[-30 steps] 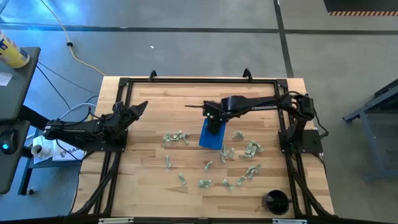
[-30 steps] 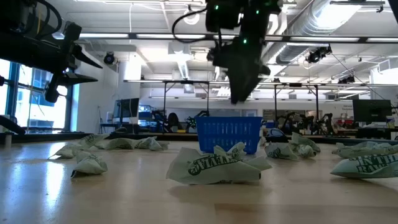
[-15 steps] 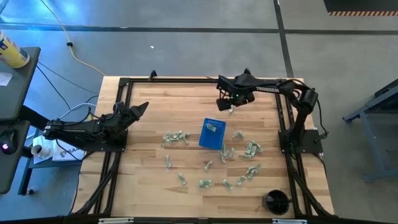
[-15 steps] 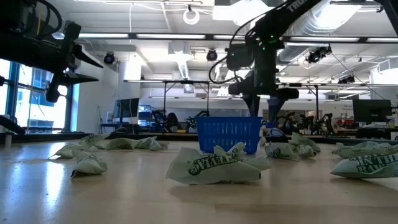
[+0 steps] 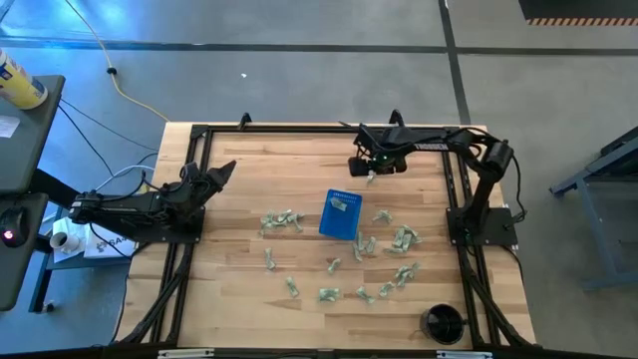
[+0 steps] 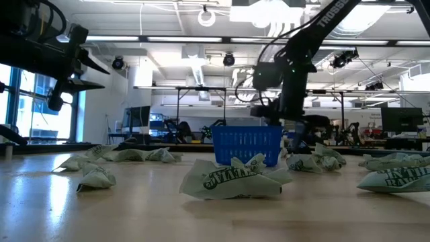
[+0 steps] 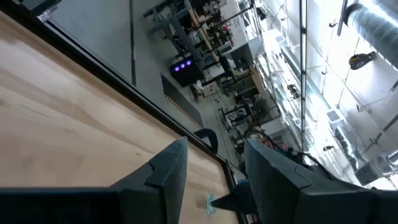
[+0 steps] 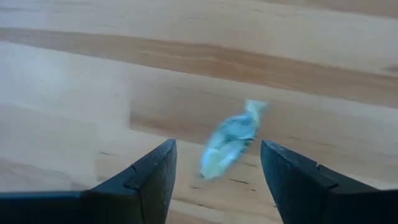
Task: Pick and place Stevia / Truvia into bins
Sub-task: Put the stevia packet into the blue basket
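The blue bin (image 5: 341, 214) (image 6: 247, 144) stands near the table's middle with one pale green sachet (image 5: 342, 205) lying in it. Several more crumpled sachets (image 5: 282, 219) (image 6: 232, 179) lie flat on the wood to the left of, to the right of and nearer than the bin. My right gripper (image 5: 371, 170) (image 8: 217, 177) is open, pointing down near the far edge. Its fingers stand on either side of a lone sachet (image 8: 229, 148) lying on the table, without touching it. My left gripper (image 5: 225, 170) (image 7: 211, 171) waits open over the table's left side.
A round black cup (image 5: 442, 323) stands at the near right corner. A black frame rail (image 5: 319, 127) runs along the far edge just beyond my right gripper. Bare wood (image 5: 269, 165) lies between the two arms on the far half.
My right gripper has left its place above the blue bin, swung toward the table's far edge and a little right, then come down over the lone sachet there. A sachet now shows lying in the bin where the gripper had hung.
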